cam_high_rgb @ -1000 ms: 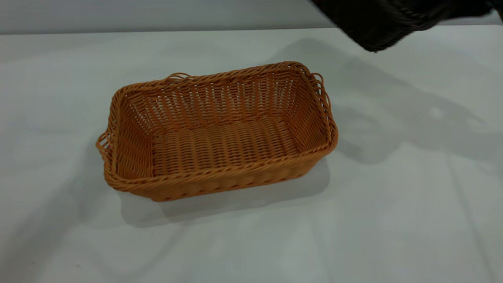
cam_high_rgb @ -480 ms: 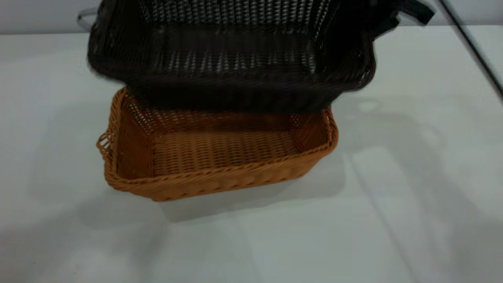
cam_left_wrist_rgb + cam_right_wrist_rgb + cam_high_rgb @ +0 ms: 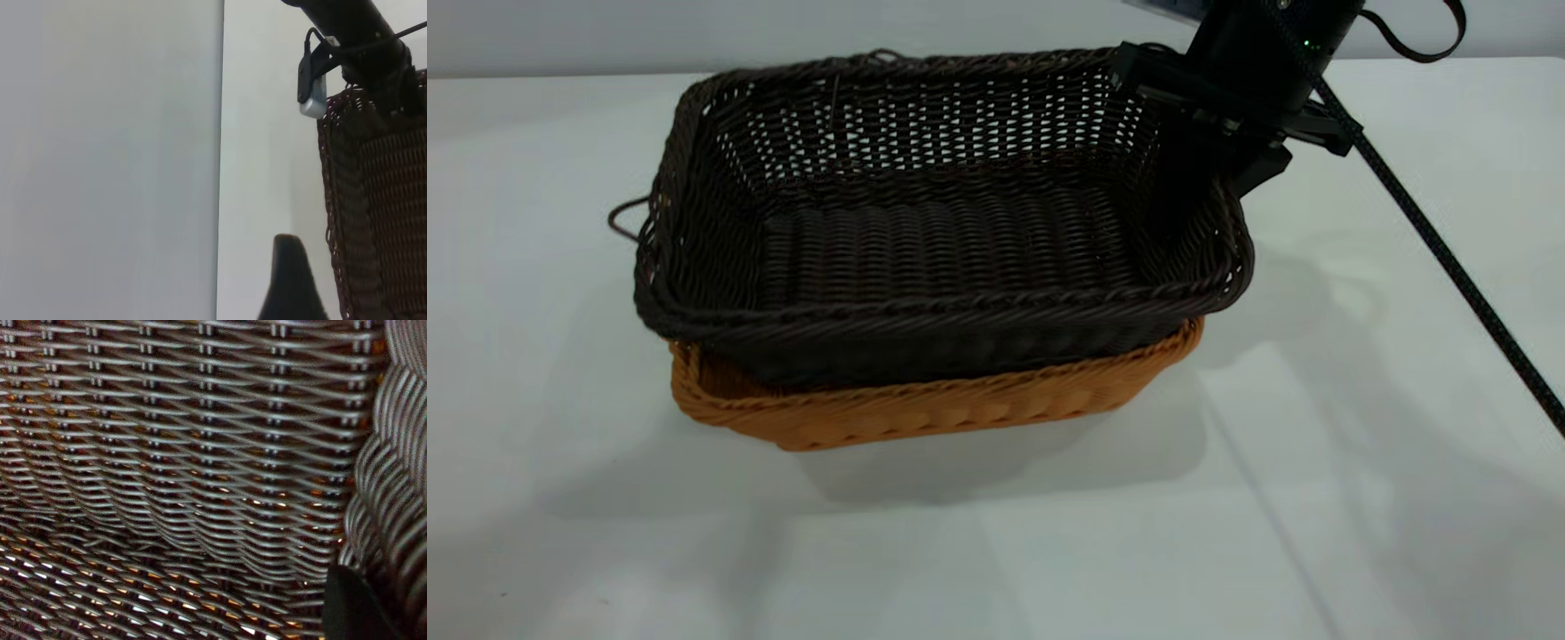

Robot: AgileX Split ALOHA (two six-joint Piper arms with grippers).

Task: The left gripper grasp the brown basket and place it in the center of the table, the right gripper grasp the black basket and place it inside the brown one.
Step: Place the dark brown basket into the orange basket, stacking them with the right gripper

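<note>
The right hand (image 3: 1214,142) reaches down from the upper right of the exterior view, its black boxy body tilted and its fingers clamped over a short-end rim, one finger inside the wall and one outside. A thin black cable runs from it toward the lower right. Of the left hand (image 3: 288,280) only one dark fingertip shows, in its own wrist view.

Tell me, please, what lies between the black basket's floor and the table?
The brown basket: in the exterior view the black basket, held at its end by the right gripper, sits in it on the table.
</note>
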